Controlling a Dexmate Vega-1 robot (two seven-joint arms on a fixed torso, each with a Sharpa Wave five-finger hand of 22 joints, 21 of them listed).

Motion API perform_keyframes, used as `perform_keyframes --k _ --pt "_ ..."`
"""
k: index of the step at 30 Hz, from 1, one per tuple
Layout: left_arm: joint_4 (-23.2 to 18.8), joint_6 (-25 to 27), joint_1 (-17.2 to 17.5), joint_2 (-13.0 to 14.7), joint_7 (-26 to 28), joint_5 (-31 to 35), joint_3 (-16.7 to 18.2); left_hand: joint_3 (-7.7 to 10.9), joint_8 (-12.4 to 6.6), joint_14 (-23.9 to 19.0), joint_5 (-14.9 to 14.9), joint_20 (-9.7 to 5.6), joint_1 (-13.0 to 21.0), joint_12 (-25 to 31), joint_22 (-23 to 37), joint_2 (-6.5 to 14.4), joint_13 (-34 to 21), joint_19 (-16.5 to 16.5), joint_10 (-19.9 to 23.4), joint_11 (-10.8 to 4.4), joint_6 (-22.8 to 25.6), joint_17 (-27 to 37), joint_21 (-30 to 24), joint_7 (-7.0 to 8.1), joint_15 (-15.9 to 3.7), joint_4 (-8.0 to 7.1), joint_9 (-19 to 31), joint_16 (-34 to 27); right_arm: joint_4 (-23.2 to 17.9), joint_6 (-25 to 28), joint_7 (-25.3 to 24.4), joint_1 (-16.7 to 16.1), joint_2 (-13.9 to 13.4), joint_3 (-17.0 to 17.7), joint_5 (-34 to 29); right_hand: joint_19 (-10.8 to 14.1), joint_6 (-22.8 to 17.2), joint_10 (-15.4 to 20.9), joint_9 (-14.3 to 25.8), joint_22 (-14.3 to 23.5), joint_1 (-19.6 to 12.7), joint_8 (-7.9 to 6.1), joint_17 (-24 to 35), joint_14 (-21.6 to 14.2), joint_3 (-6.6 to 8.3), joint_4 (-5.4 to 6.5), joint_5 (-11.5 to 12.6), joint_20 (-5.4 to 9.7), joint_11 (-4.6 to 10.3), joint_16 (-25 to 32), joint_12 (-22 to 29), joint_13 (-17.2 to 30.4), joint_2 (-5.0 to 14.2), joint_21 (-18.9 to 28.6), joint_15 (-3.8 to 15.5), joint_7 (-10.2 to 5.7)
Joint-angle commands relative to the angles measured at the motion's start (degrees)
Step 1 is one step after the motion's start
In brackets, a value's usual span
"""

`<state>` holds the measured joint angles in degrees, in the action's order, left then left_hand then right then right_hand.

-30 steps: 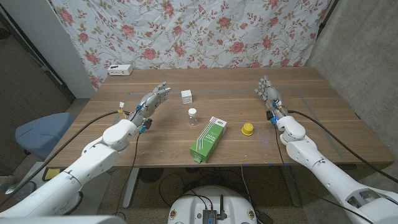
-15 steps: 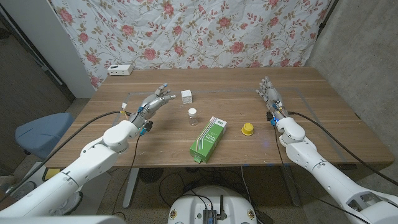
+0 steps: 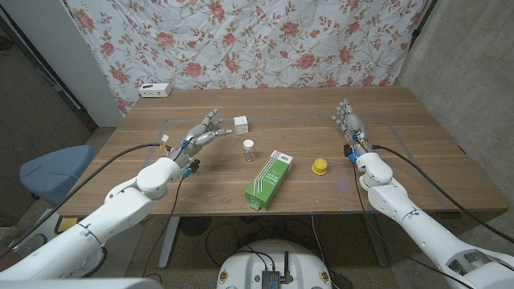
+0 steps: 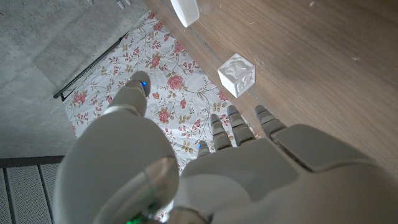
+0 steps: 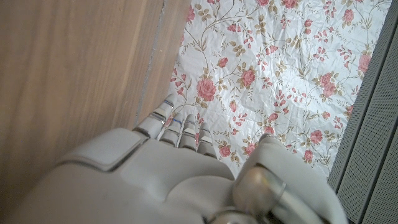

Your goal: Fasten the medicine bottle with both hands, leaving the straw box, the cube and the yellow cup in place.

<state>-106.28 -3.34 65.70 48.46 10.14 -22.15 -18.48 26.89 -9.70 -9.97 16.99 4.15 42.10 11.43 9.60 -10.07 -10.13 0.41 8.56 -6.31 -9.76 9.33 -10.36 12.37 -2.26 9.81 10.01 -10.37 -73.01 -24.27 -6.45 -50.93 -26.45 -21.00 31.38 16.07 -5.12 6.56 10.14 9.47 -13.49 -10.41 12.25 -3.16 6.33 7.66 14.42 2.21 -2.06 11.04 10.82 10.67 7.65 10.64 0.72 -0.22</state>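
The medicine bottle (image 3: 249, 150), a small clear one with a white cap, stands upright near the middle of the wooden table (image 3: 401, 160). Just behind it and toward the robot's left sits the white cube (image 3: 240, 124), which also shows in the left wrist view (image 4: 237, 74) beyond the fingertips. The green straw box (image 3: 268, 178) lies flat beside the bottle on its right, nearer the front edge, and the yellow cup (image 3: 320, 166) rests mouth down just to the right of the box. The left robot hand (image 3: 198, 136) hovers near the cube, released, fingers spread and holding nothing. The right robot hand (image 3: 350, 125) is well apart from the objects, fingers extended together, grasping nothing. A white power strip (image 3: 155, 90) lies at the far left corner.
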Motion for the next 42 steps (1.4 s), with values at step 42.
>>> perform_keyframes --k 42 --pt "10.1 -12.0 0.5 -8.5 9.0 18.7 -6.2 -7.02 -1.07 -8.4 -0.6 -7.82 5.7 -0.1 0.0 2.4 0.0 1.7 6.7 -2.38 -6.4 0.1 0.0 -0.81 -9.07 -0.67 0.1 -0.2 -5.2 -1.8 -7.0 -5.4 1.0 0.5 -3.6 0.1 -0.2 0.6 0.1 0.2 0.7 -0.38 -0.4 -0.4 -0.02 -0.07 0.6 0.54 0.28 0.4 0.3 0.1 0.04 0.1 -0.51 -1.15"
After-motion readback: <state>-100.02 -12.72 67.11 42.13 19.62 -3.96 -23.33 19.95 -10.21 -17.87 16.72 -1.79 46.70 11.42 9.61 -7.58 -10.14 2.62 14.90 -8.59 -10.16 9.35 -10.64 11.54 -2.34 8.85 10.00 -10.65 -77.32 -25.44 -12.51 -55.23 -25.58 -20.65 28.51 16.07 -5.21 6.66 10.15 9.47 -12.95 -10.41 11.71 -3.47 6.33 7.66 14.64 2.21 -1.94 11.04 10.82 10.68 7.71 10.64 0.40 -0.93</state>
